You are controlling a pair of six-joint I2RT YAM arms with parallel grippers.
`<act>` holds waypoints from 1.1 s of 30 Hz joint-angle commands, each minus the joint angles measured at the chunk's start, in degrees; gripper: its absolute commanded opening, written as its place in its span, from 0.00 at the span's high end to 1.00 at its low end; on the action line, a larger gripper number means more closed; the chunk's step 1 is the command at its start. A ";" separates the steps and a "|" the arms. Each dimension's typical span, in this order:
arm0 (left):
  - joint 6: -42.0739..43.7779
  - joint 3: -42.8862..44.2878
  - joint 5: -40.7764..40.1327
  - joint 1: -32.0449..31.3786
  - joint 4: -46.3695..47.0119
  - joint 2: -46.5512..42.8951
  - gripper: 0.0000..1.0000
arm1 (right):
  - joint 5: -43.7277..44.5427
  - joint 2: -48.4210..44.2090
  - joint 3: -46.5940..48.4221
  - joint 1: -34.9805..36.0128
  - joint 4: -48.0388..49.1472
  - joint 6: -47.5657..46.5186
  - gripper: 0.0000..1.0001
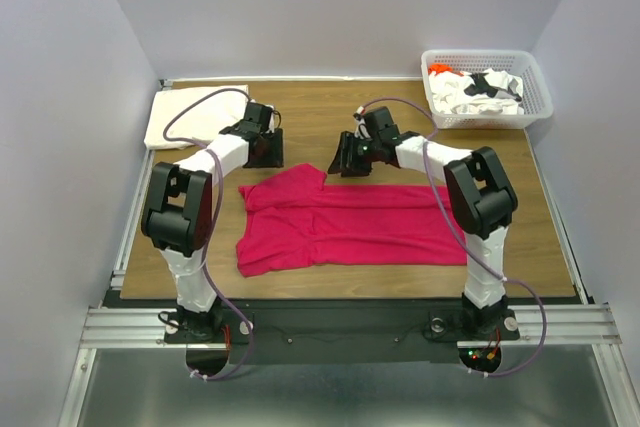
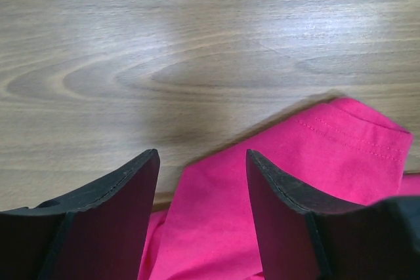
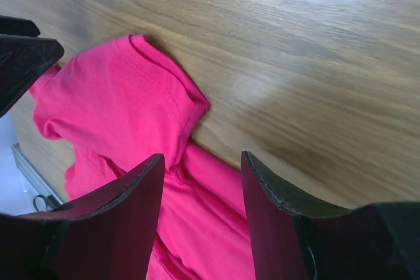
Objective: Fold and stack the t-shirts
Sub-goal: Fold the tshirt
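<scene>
Magenta t-shirt [image 1: 340, 222], seemingly half-folded, lies left of the basket [image 1: 490, 119] — more shirts [image 1: 480, 87] wait inside, a cream one [image 1: 190, 115] sits folded farther left — while left gripper [image 2: 202, 154] and right gripper [image 3: 202, 157] hover open-jawed, empty.

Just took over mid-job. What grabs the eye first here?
A bright magenta-red cotton t-shirt lies partly folded at centre, with the left gripper and right gripper both open, flanking its far sleeve. A folded cream-white shirt sits in the far left corner, and a white plastic lattice basket of crumpled printed shirts in the far right.
</scene>
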 commanded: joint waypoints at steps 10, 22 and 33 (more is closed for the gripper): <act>-0.46 4.35 3.28 -2.65 -1.02 5.64 0.41 | -3.18 9.63 5.64 3.14 5.05 3.76 0.46; -0.47 5.93 3.28 -3.53 0.21 6.88 0.90 | -4.14 12.19 8.45 3.23 5.14 2.97 0.89; -1.60 1.29 4.51 -4.23 0.65 -4.28 1.00 | -6.08 5.78 7.23 4.02 4.96 -0.36 0.99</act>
